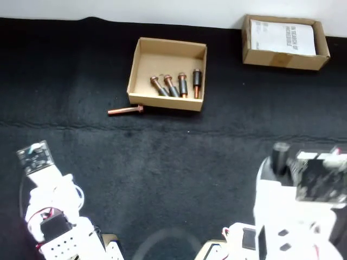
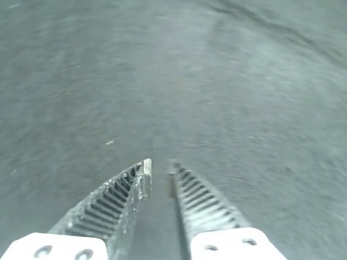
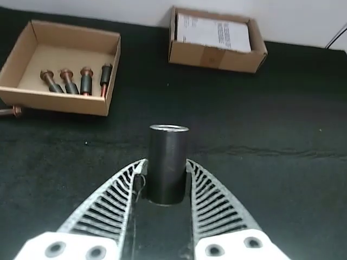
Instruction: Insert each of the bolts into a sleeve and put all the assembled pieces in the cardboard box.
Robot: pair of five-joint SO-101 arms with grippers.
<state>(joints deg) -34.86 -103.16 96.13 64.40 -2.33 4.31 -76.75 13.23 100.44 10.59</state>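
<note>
Since four assembled pieces point(image 1: 174, 85) already lie side by side in the cardboard box point(image 1: 162, 60), one pairing appears to be left. The black worktop point(image 1: 179, 151) spreads across the whole high view. The cardboard box sits at upper centre, and a second box point(image 1: 282, 58) holding a printed sheet sits at the upper right, well apart from it.

The right gripper point(image 3: 166, 162), at the lower right of the high view, is clamped on a dark sleeve point(image 3: 167, 165) held upright with its open mouth on top. The left gripper point(image 2: 160, 168), at the lower left, hangs over bare cloth. Its jaws are nearly together with a narrow gap between them, and they hold nothing.

The last bolt point(image 1: 125, 110) lies flat on the worktop, just beside the box's lower-left corner, with its head toward that corner.

My judgement is that the left arm should fetch the bolt. It is best gripped on the shank, toward the end away from the box, so the fingers do not catch the cardboard wall. It should be lifted clear before turning and lined up with the sleeve's bore. The right arm should hold the sleeve steady. A slanted entry risks jamming, or knocking the sleeve loose.
</note>
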